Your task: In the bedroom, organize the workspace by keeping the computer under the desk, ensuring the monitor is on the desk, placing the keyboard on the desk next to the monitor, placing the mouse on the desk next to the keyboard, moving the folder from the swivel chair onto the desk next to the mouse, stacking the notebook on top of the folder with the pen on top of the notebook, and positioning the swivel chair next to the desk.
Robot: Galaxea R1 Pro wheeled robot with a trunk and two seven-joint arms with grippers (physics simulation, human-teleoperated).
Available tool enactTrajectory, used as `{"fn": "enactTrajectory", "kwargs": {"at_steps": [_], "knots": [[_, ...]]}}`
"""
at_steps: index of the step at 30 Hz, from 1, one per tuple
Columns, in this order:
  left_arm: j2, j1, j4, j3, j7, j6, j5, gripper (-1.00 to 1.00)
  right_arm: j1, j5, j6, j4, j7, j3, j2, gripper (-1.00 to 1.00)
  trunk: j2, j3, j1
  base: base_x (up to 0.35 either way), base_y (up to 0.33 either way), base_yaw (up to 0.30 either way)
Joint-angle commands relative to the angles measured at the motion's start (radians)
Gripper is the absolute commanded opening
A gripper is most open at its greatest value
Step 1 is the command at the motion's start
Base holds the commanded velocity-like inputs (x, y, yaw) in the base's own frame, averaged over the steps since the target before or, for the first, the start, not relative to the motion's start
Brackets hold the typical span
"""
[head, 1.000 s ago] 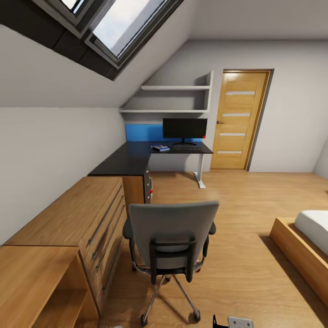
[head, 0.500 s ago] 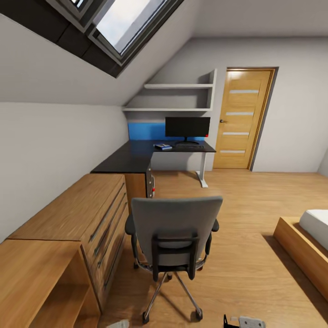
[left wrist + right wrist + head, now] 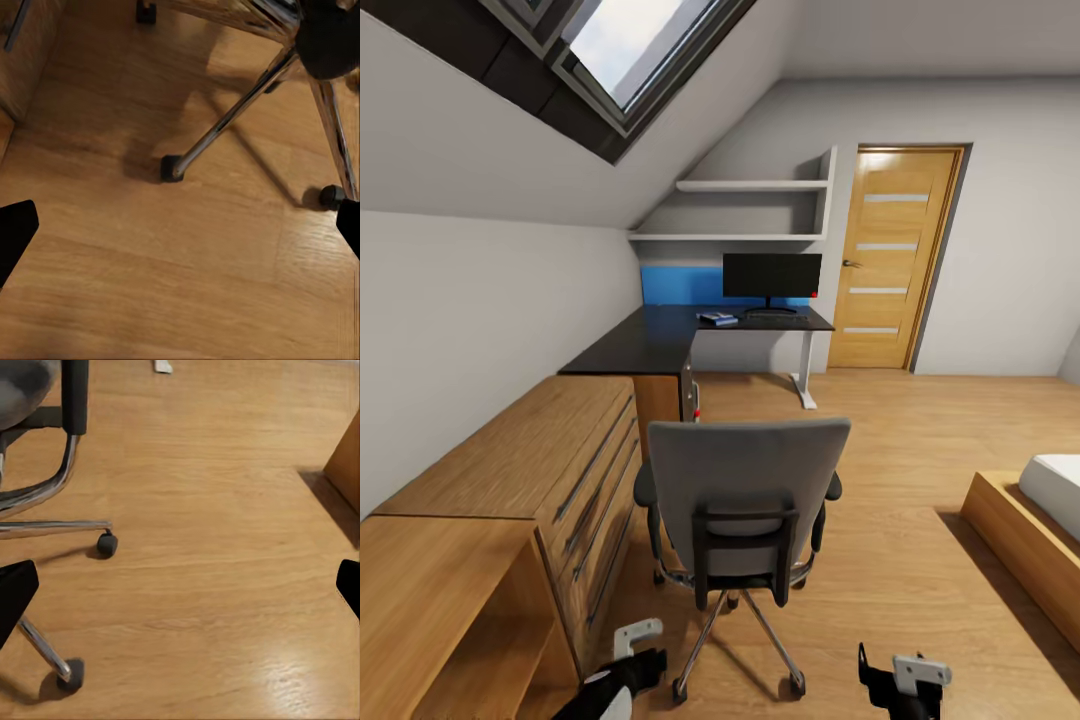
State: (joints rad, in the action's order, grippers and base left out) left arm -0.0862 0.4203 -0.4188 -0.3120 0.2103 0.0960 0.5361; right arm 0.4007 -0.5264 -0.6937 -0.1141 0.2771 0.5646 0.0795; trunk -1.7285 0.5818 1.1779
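While the robot stood behind the swivel chair (image 3: 745, 500), both arms came up into the head view within the last second: the left gripper (image 3: 635, 650) appeared at about 7 o'clock and the right gripper (image 3: 905, 680) rose at about 5 o'clock, where a second earlier only a sliver of it showed. The view also shifted slightly, which I took as camera motion. In both wrist views the dark fingertips (image 3: 15, 232) sat at opposite edges, spread wide with nothing between them, over bare wood floor (image 3: 225, 547) and the chair's chrome legs and casters. I judged this as readying to take hold of the chair or reach its seat; the folder was hidden by the grey backrest, so I could not tell whether it lay there.

At 12 o'clock, well apart, the black desk (image 3: 650, 345) carried the monitor (image 3: 771, 277), a dark keyboard (image 3: 770, 321) before it, and a small blue item (image 3: 716, 320) too small to identify. A wooden dresser (image 3: 530, 470) ran along 9 o'clock, a door (image 3: 895, 255) stood at 1 o'clock, a bed (image 3: 1050, 510) at 3 o'clock, a skylight overhead.
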Motion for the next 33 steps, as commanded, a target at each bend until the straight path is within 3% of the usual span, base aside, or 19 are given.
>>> {"fn": "enactTrajectory", "kwargs": {"at_steps": [1, 3, 6, 11, 16, 23, 33], "knots": [[0.001, 0.023, -0.003, -0.008, 0.009, 0.028, 0.009, 1.0, 0.031, -0.004, 0.019, -0.004, 0.012, 0.008, 0.004, 1.0, -0.008, 0.005, 0.004, 0.0, 0.0, 0.0], [0.001, 0.068, -0.003, -0.006, 0.007, 0.088, 0.012, 1.0, 0.098, -0.007, 0.096, -0.007, 0.013, 0.008, 0.011, 1.0, -0.022, 0.011, 0.012, 0.0, 0.0, 0.0], [-0.002, 0.146, -0.003, -0.004, 0.002, 0.158, 0.02, 1.0, 0.227, -0.008, 0.303, -0.009, 0.01, 0.008, 0.019, 1.0, -0.043, 0.02, 0.023, 0.0, 0.0, 0.0], [-0.003, 0.206, 0.0, -0.003, 0.004, 0.176, 0.021, 1.0, 0.353, -0.02, 0.425, -0.009, 0.0, 0.004, 0.027, 1.0, -0.078, 0.036, 0.042, 0.0, 0.0, 0.0], [0.005, 0.212, 0.034, -0.001, -0.002, 0.161, 0.019, 1.0, 0.365, -0.048, 0.397, 0.02, -0.031, -0.003, 0.019, 1.0, -0.113, 0.052, 0.061, 0.0, 0.0, 0.0], [0.007, 0.213, 0.093, -0.007, -0.004, 0.033, 0.011, 1.0, 0.368, -0.055, 0.376, 0.057, -0.082, -0.002, 0.012, 1.0, -0.162, 0.073, 0.088, 0.0, 0.0, 0.0], [0.019, 0.213, 0.122, -0.009, 0.004, 0.025, 0.012, 1.0, 0.368, -0.056, 0.376, 0.055, -0.08, -0.003, 0.002, 1.0, -0.232, 0.105, 0.127, 0.0, 0.0, 0.0]]}}
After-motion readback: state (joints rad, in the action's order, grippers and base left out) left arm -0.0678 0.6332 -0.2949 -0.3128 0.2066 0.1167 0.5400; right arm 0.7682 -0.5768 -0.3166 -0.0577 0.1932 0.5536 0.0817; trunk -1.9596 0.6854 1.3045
